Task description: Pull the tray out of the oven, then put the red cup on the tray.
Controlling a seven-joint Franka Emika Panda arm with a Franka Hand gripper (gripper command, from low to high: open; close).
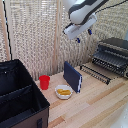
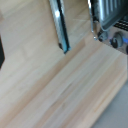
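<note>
The red cup (image 1: 44, 82) stands upright on the wooden table, in front of the wicker screen. The black-and-silver oven (image 1: 114, 52) sits at the exterior view's right. The dark barred tray (image 1: 95, 73) sticks out from its front, low over the table. My gripper (image 1: 83, 35) hangs high above the table, between cup and oven and well clear of both. Its blue-tipped fingers (image 1: 77, 39) stand apart with nothing between them. The wrist view shows a piece of the oven's metallic front (image 2: 111, 27) and bare wood; the cup and my fingers are out of that view.
An upright dark-blue flat panel (image 1: 72, 76) stands between cup and tray, seen edge-on in the wrist view (image 2: 60, 27). A white bowl (image 1: 63, 92) with yellow pieces sits beside the cup. A large black fabric case (image 1: 17, 97) fills the exterior view's left. A wicker screen backs the table.
</note>
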